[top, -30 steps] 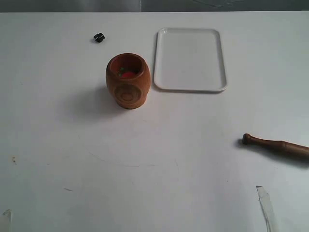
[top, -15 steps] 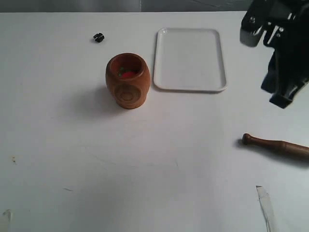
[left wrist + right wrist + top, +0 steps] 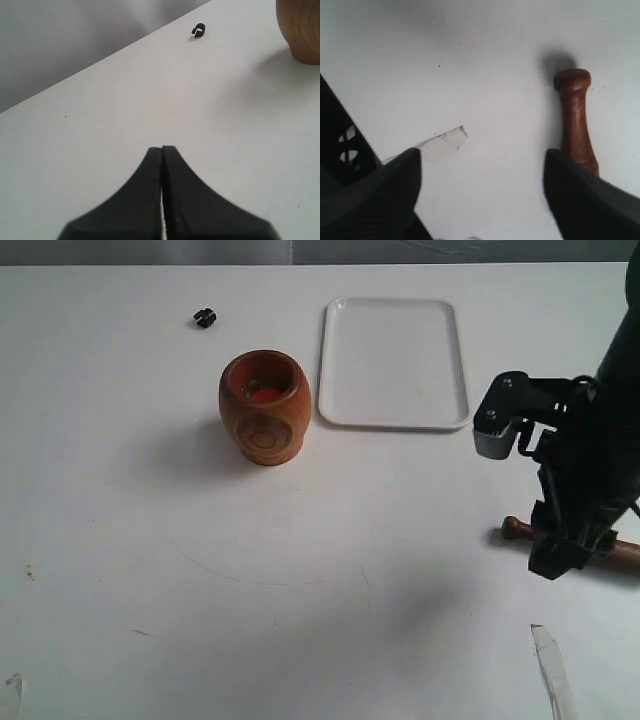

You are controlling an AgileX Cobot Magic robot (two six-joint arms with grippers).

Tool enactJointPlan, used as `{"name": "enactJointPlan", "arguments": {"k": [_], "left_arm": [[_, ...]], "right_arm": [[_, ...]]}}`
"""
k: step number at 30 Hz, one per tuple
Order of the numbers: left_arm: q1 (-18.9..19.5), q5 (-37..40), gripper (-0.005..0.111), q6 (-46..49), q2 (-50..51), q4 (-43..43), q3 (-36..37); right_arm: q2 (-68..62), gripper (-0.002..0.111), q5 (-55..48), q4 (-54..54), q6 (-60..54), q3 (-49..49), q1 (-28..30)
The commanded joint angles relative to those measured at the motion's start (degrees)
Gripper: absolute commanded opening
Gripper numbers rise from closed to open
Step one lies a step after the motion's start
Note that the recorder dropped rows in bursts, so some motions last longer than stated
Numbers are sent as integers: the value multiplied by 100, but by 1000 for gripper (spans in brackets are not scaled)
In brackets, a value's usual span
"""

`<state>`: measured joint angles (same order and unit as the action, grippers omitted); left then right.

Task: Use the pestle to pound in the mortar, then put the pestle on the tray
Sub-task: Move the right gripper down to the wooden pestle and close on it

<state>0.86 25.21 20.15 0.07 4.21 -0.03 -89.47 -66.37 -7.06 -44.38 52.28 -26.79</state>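
White tabletop (image 3: 300, 590) fills the scene. The left claw (image 3: 162, 148) hangs above it with its two black fingers pressed together and nothing between them. A small black clip (image 3: 198, 31) lies well ahead of its tips, and the orange-brown wooden mortar (image 3: 300, 30) stands ahead and off to one side. In the exterior view the mortar (image 3: 264, 406) stands upright with red and green bits inside, well apart from the right claw (image 3: 558, 558), to that claw's left and farther back. The white tray (image 3: 393, 362) lies flat just beside the mortar, between it and the right claw, near the claw's arm but clear of it. The right claw hangs low over the table, its fingers spread wide and gripping nothing. The dark brown pestle (image 3: 516, 528) lies flat beneath it, its small knob poking out at the claw's left. In the right wrist view the pestle's (image 3: 575, 120) shaft runs under one finger (image 3: 585, 200); whether they touch cannot be told. A strip of clear tape (image 3: 442, 142) lies near the other finger.
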Motion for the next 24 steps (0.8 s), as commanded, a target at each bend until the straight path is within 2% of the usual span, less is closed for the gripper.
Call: {"name": "enactJointPlan", "arguments": {"k": [1,5,12,24], "left_arm": [[-44,-17,0,-47,-7,-42,3],[-44,-17,0,-47,-7,-42,3],[-44,-17,0,-47,-7,-42,3],[-44,-17,0,-47,-7,-42,3]], "right_arm": [[-12,76,992,101,-72,-143,-4],[-39,75,1560,224,-63,-155,-4],[-424,73,1542,1059,213,-275,-4],[-1038,63,1714,1362,349,-297,-4]]}}
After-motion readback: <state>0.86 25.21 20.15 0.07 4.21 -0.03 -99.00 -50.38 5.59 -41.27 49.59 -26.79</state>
